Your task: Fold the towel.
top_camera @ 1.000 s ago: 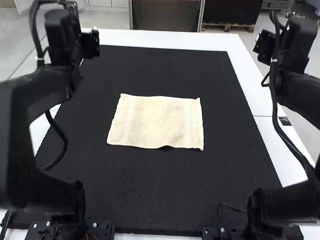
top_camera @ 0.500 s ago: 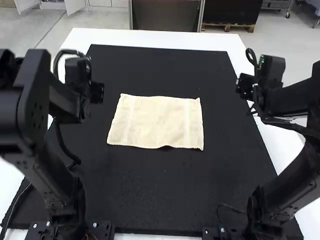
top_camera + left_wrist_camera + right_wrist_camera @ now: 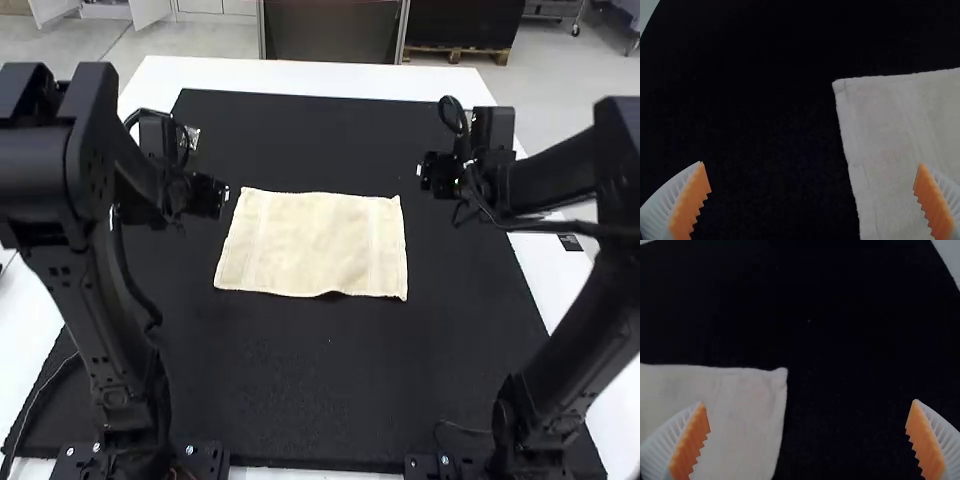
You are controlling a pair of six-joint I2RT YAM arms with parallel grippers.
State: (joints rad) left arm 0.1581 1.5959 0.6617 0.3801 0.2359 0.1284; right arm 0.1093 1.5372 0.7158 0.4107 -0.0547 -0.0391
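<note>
soft cream rectangular towel [image 3: 312, 243] on black mat [image 3: 330, 370]

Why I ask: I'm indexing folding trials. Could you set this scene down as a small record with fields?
towel: cream rectangular cloth towel, lying flat, small ripple in near edge
surface: black rectangular mat on white table
left gripper: open, near towel's far left corner
right gripper: open, near far right corner
held: nothing
towel layers: cannot tell
</note>
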